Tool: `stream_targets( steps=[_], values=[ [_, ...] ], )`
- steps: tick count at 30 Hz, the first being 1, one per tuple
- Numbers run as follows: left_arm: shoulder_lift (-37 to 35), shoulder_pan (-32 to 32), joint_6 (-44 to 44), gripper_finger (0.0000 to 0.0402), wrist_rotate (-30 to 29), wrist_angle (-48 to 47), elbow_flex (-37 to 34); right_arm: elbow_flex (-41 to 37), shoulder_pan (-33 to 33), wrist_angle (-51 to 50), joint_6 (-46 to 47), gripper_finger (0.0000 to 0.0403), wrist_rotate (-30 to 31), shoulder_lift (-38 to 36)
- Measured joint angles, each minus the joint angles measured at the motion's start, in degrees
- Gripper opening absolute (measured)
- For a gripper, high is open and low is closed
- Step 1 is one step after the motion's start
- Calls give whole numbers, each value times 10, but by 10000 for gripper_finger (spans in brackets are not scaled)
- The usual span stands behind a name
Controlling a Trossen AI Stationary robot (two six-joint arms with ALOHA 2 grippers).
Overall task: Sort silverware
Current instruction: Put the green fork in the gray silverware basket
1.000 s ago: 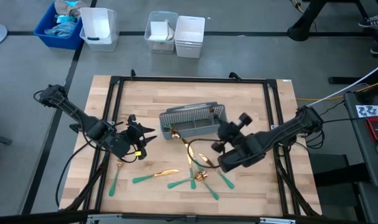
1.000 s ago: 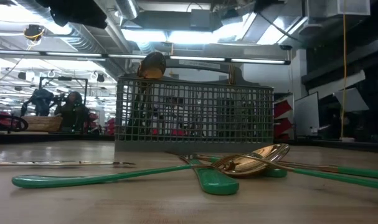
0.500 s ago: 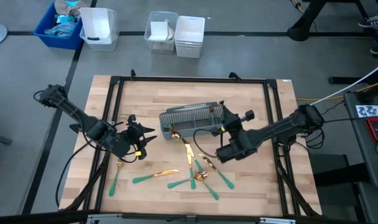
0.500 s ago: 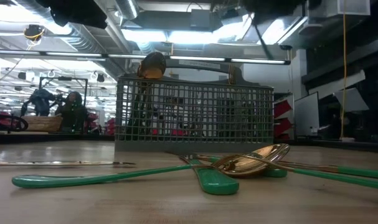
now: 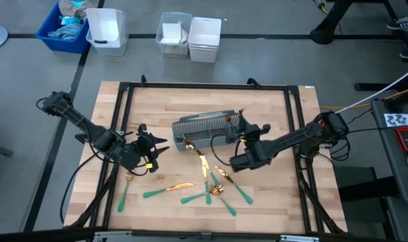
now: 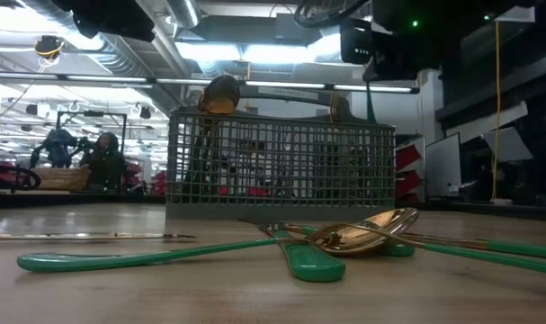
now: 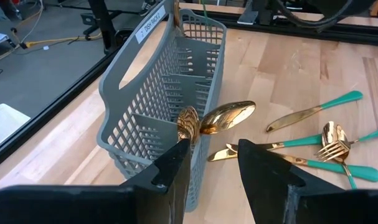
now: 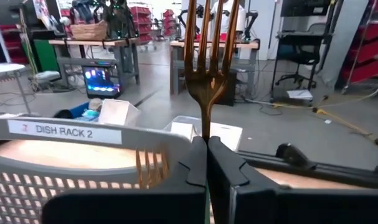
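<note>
Right pincer (image 5: 242, 131) clamped shut on a fork (image 8: 207, 68), tines up, above the caddy's (image 5: 207, 129) right end. Step: dropping it in a compartment; next needs lowering, then release. Left pincer (image 5: 152, 149) open, empty, left of caddy. Other silverware (image 5: 207, 188) lies near-side on the bench (image 5: 271, 101).

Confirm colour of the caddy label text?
Black on white, on the caddy label; right wrist view shows it best.

Glossy gold-headed silverware (image 5: 207, 188), grey plastic mesh caddy (image 5: 210, 130), matt wood table (image 5: 277, 107).
</note>
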Motion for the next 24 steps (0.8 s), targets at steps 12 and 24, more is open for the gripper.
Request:
stream_targets(
  steps=[12, 24],
  values=[
    [0, 0, 0, 127, 25, -5, 0, -44, -1, 100, -16, 30, -63, 2],
    [0, 0, -274, 127, 308, -140, 0, -44, -1, 103, -16, 109, -95, 2]
  ],
)
